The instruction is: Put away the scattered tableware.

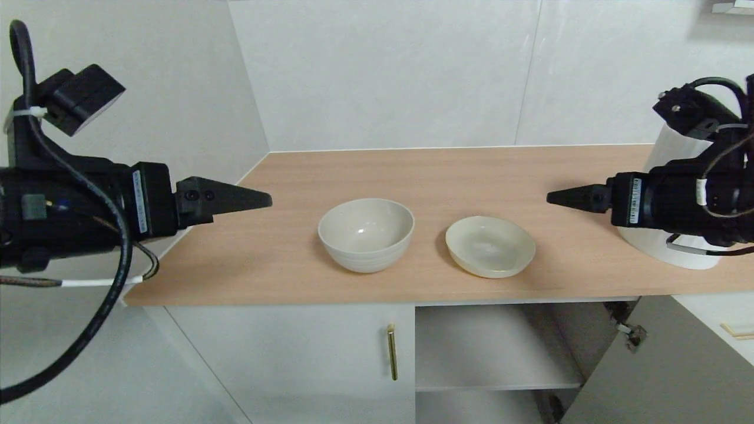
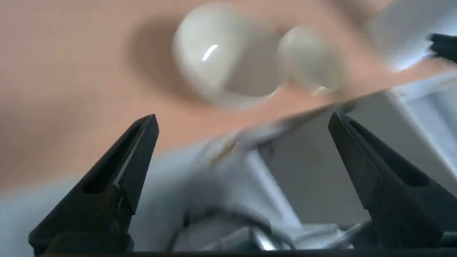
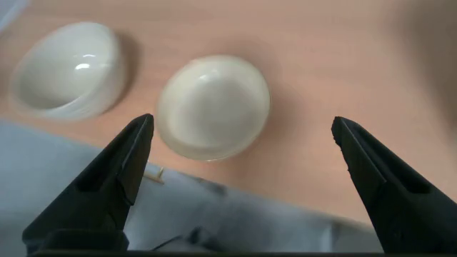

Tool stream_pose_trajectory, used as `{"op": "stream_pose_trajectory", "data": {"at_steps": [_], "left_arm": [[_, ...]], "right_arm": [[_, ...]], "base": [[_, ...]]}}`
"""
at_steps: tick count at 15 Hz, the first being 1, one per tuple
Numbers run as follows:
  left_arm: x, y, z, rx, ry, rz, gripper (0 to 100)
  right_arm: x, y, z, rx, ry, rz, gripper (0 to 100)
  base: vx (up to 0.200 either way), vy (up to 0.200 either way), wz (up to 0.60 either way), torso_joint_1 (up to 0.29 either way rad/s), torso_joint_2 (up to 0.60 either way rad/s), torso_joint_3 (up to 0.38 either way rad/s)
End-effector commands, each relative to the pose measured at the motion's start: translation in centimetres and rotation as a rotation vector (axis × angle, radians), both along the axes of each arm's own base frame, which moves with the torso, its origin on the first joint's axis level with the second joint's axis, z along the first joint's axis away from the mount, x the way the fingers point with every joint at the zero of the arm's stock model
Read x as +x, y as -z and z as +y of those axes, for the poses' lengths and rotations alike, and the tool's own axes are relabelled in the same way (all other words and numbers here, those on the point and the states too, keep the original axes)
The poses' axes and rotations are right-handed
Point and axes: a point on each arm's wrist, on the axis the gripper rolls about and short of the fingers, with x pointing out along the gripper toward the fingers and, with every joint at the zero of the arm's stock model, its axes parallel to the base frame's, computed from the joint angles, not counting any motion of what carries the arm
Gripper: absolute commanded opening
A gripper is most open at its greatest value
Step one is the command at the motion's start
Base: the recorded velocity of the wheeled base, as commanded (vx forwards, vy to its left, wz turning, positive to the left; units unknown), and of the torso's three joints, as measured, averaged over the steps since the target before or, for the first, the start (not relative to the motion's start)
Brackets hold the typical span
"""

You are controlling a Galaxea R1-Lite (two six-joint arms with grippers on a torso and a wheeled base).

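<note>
Nearest, below the counter: cabinet w/ a closed door (image 1: 294, 353) on the robot's left carrying an upright brass handle (image 1: 392, 352); next to it an open compartment w/ a white shelf (image 1: 495, 353), its door (image 1: 648, 365) swung out on the right side

Above that, the wood-look counter (image 1: 471, 176). Two pieces of tableware sit near its front edge, roughly centre, side by side but not touching: a deep cream bowl (image 1: 366, 234) to the left, a shallower cream dish (image 1: 490, 245) to the right, both upright, nothing visible inside. Dish is a bit closer to the front edge than the bowl. Dish stands abt above the open compartment, bowl above the closed door

Left gripper (image 1: 268, 201) hangs over the counter's left end, pointing inward twd the bowl, well apart from it; left wrist cam shows its fingers (image 2: 132, 160) spread wide, nothing between them. Right gripper (image 1: 551, 198) hangs over the right part of the counter, pointing inward twd the dish, also clear of it; right wrist cam shows its fingers (image 3: 121, 168) spread wide too, holding nothing

Farther back on the right, partly behind the right arm, a white round container (image 1: 668, 156) stands on the counter. Behind everything, a white tiled wall (image 1: 383, 70)
</note>
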Motion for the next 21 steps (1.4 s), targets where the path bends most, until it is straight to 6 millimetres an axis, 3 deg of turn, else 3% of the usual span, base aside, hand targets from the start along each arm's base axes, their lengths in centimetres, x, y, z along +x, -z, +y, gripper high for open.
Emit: {"op": "stream_pose_trajectory", "data": {"at_steps": [1, 3, 6, 14, 21], "left_arm": [[1.4, -0.5, -0.4, -0.028, -0.034, 0.017, 100], [4.8, 1.4, -1.9, -0.002, -0.135, 0.097, 100], [7.3, 3.3, -4.2, 0.037, -0.262, 0.094, 100], [11.4, 6.6, -6.4, 0.053, -0.301, 0.076, 100], [12.5, 8.5, -7.3, 0.086, -0.290, 0.119, 100]], "right_arm": [[2.4, 1.5, 1.1, -0.025, 0.033, 0.066, 100], [3.2, 2.5, 1.5, -0.070, 0.110, 0.078, 100], [3.5, 2.3, 1.7, -0.060, 0.137, 0.038, 100], [3.2, 2.5, 2.1, -0.062, 0.123, 0.038, 100], [3.2, 2.6, 2.1, -0.064, 0.122, 0.041, 100]], "base": [[0.000, 0.000, 0.00, 0.000, 0.00, 0.000], [0.000, 0.000, 0.00, 0.000, 0.00, 0.000], [0.000, 0.000, 0.00, 0.000, 0.00, 0.000], [0.000, 0.000, 0.00, 0.000, 0.00, 0.000], [0.000, 0.000, 0.00, 0.000, 0.00, 0.000]]}}
